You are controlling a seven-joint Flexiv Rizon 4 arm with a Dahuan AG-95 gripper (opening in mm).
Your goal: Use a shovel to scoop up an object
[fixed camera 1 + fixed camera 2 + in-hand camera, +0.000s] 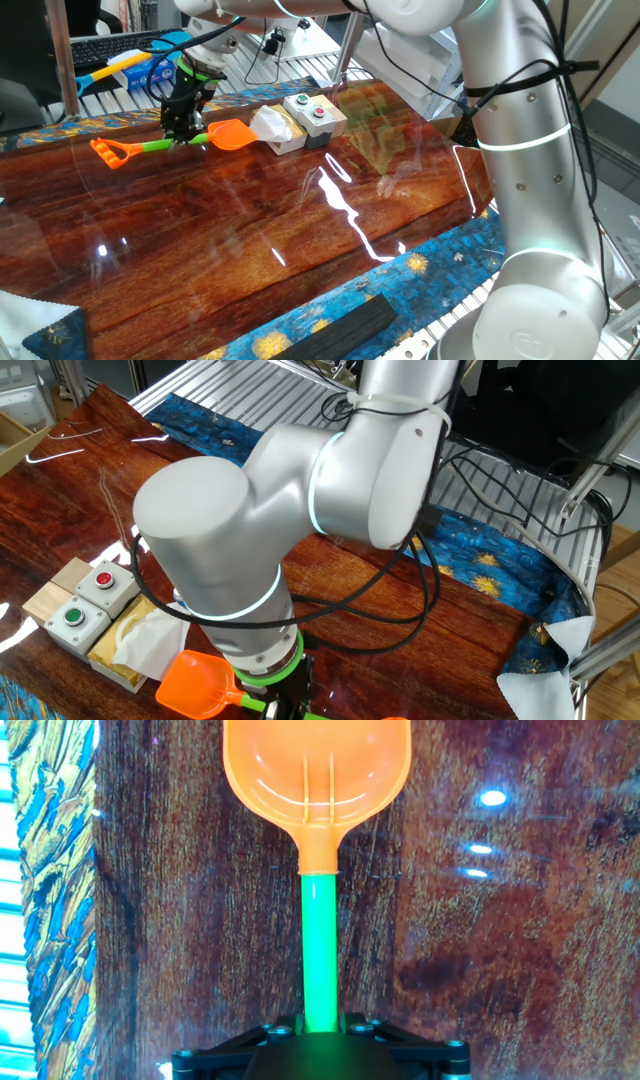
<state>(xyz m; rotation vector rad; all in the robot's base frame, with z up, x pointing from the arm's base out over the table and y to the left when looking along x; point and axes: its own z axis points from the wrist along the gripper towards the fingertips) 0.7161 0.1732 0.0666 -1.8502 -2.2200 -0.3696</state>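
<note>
The shovel (160, 146) is held up over the far left of the wooden table, with its orange blade (232, 134) pointing at the tan box with white tissue (273, 128). The blade's tip is close to the box; I cannot tell whether they touch. My gripper (184, 134) stands over the lime-green shaft and is shut on it. In the hand view the green shaft (320, 950) runs up from between the fingers to the orange blade (318, 770). The other fixed view shows the blade (196, 683) next to the tissue box (135, 642), with my arm hiding only part of the shaft.
A grey box with red and green buttons (313, 115) sits right beside the tissue box, also seen in the other fixed view (88, 600). A blue scoop with a yellow handle (135, 62) lies on the rack behind the table. A blue patterned cloth (330, 320) edges the table.
</note>
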